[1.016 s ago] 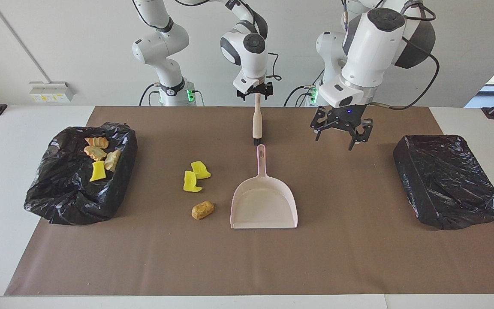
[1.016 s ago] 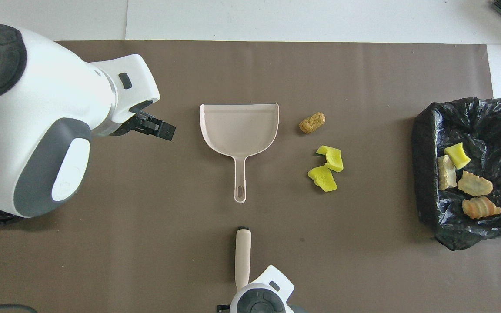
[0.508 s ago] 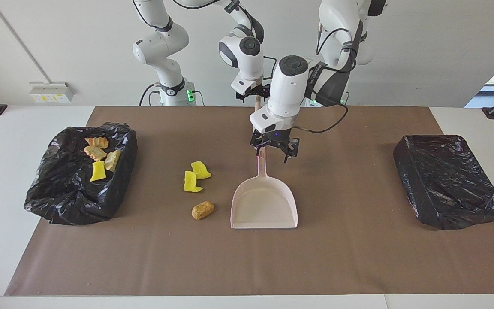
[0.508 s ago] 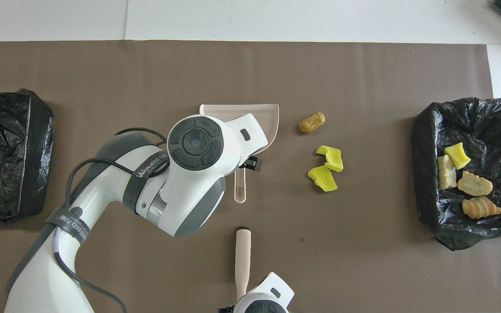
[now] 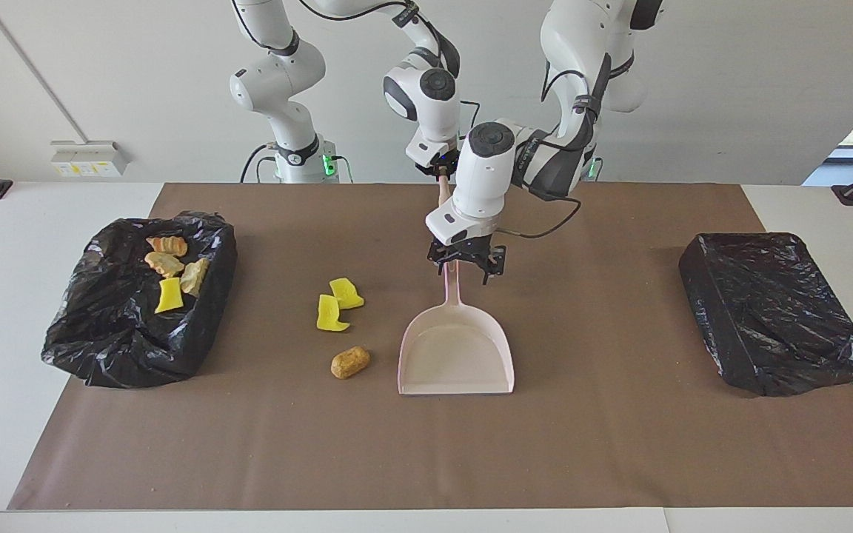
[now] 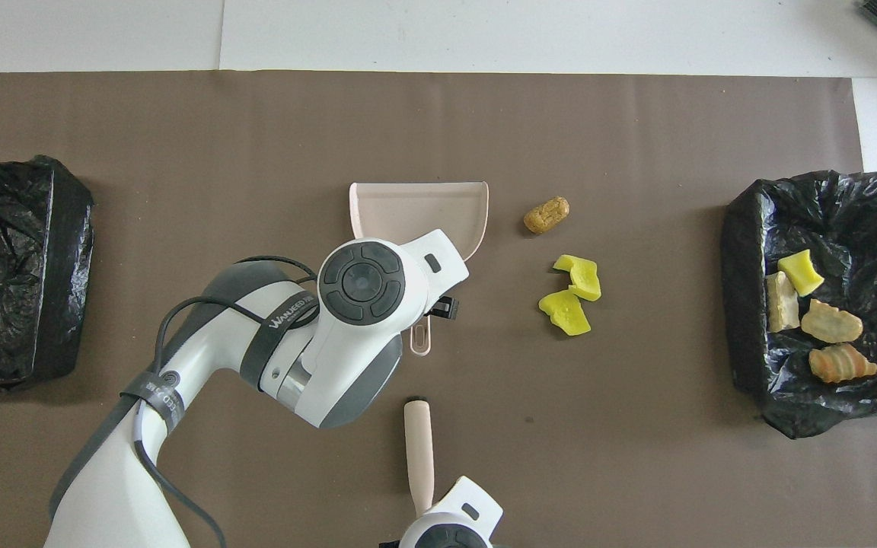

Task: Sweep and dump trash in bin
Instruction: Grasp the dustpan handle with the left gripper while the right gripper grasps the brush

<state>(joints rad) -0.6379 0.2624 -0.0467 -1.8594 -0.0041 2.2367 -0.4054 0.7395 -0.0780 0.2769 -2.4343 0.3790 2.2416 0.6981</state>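
Note:
A pink dustpan (image 5: 456, 355) (image 6: 416, 213) lies mid-mat, its handle (image 5: 454, 289) pointing at the robots. My left gripper (image 5: 465, 272) hangs open low over the handle's end, which sits close to one finger (image 6: 446, 307). My right gripper (image 5: 441, 169) is shut on the top of the brush (image 6: 417, 449), which stands nearer to the robots than the dustpan. In the facing view the left wrist hides most of the brush. Loose trash lies beside the pan toward the right arm's end: two yellow chunks (image 5: 346, 292) (image 5: 331, 314) and a golden-brown lump (image 5: 350, 362) (image 6: 546, 215).
A black-bagged bin (image 5: 123, 348) (image 6: 743, 251) at the right arm's end holds several trash pieces. Another black-bagged bin (image 5: 774, 311) (image 6: 4, 266) sits at the left arm's end. A brown mat (image 5: 619, 444) covers the table.
My left arm swung in from the left arm's end of the table and came down over the dustpan handle. My right gripper closed on the brush.

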